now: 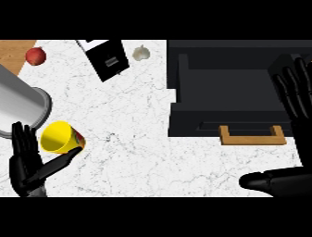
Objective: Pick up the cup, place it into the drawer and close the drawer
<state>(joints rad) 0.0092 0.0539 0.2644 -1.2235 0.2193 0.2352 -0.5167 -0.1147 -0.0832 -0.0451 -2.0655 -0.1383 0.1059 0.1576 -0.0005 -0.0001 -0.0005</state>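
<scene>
Apparently upright, the yellow cup [60,137] sat well left of the open black drawer [237,92], the left robot hand [27,165] open beside it; the right robot hand [300,134] rested open, fingers straight, over the drawer's right edge on the marbled worktop [131,152].

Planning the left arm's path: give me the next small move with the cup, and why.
Probably move the left hand rightward, up to the yellow cup, to close around it. The left hand is open beside the cup, not yet holding it, at the counter's left, well away from the drawer. The right hand rests open near the drawer's right side.
</scene>
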